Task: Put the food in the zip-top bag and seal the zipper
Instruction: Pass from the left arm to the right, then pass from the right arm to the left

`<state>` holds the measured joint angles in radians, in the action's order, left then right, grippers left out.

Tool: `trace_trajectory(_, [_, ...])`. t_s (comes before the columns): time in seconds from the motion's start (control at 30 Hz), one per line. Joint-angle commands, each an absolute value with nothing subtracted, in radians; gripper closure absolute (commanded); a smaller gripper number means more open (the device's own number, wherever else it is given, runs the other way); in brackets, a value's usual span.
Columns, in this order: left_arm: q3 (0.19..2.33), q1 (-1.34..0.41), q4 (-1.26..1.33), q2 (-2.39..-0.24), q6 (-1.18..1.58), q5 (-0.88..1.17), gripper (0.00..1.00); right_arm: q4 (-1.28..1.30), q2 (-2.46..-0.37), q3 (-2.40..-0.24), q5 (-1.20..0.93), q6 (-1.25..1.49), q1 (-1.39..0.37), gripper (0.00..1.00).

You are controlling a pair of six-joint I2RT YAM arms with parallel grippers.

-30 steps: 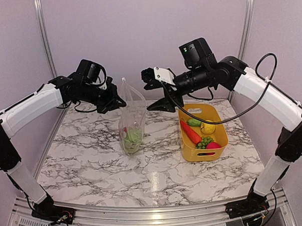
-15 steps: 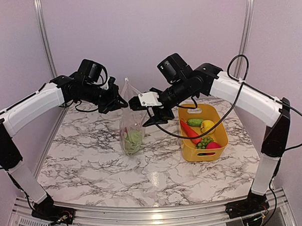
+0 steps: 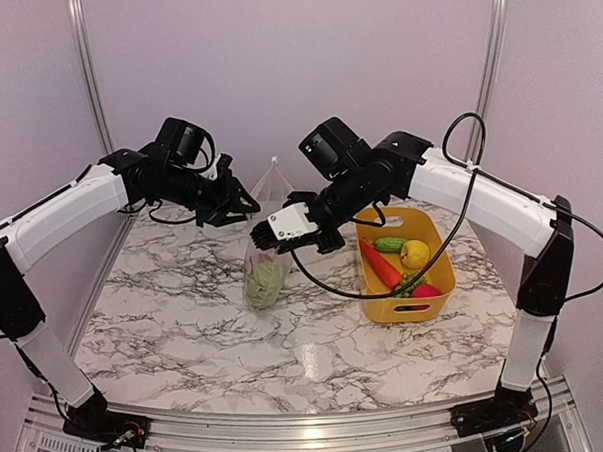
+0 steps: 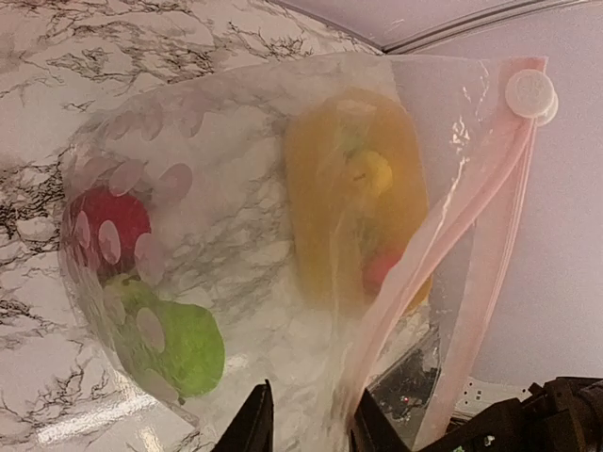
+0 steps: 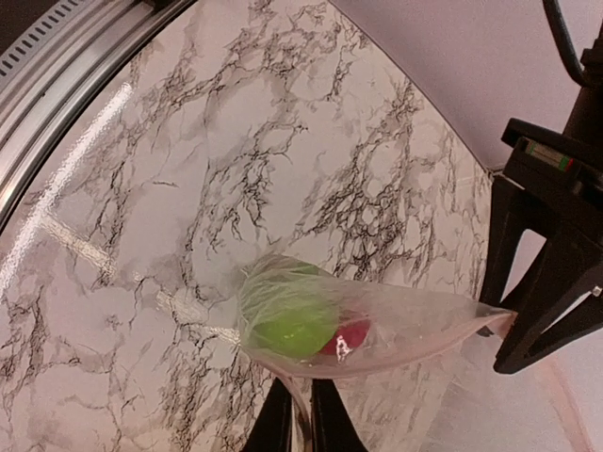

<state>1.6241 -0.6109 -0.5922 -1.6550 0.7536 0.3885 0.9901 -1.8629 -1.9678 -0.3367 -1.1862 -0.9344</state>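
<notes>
left claw (image 4: 311,426): I saw its fingers standing apart, up at the left of the bag's top, over the back of the table (image 3: 166,322)
left claw vs bag: clear film and the lower end of the zipper (image 4: 476,235) lay in the gap between the fingers; I saw no pinch
right claw (image 5: 301,421): fingers nearly together, clamped on a thin edge of the zip-top bag (image 3: 266,270)
right claw vs bag: it came in from the right at about mid-height of the bag, with the loaded end hanging just below and ahead of the fingertips
bag position: hung between the two claws, its bottom at or just above the marble; I couldn't tell which
zipper: pale pink strip ran from the gap of the left claw out to the white slider (image 4: 530,94) at the far corner
mouth: I couldn't tell whether it was sealed
food in bag: green apple (image 5: 290,318) and red apple (image 5: 350,334), touching, down at the bottom
food not in bag: cucumber (image 3: 387,244), lemon (image 3: 415,253), carrot (image 3: 380,267), grapes (image 3: 409,281)
yellow basket (image 3: 437,242): on the table right of the bag, apart from it, under the right forearm
</notes>
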Motion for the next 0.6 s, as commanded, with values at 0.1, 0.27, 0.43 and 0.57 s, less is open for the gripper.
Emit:
trace_trajectory(0.1, [1.698, -0.614, -0.679, -1.624, 0.691, 0.349, 0.67, 0.942, -1.872, -2.071, -0.368, -1.124, -0.943, 0.99])
trace_trajectory(0.27, [1.711, -0.614, -0.678, -1.582, 0.655, 0.309, 0.65, 0.855, -1.828, -2.017, -0.377, -1.097, -0.942, 1.00])
trace_trajectory(0.43, [1.719, -0.614, -0.680, -1.592, 0.663, 0.347, 0.71, 0.835, -1.822, -1.987, -0.385, -1.071, -0.943, 1.00])
trace_trajectory(0.57, [1.686, -0.614, -0.677, -1.593, 0.656, 0.378, 0.76, 0.847, -1.815, -1.961, -0.394, -1.061, -0.943, 1.00])
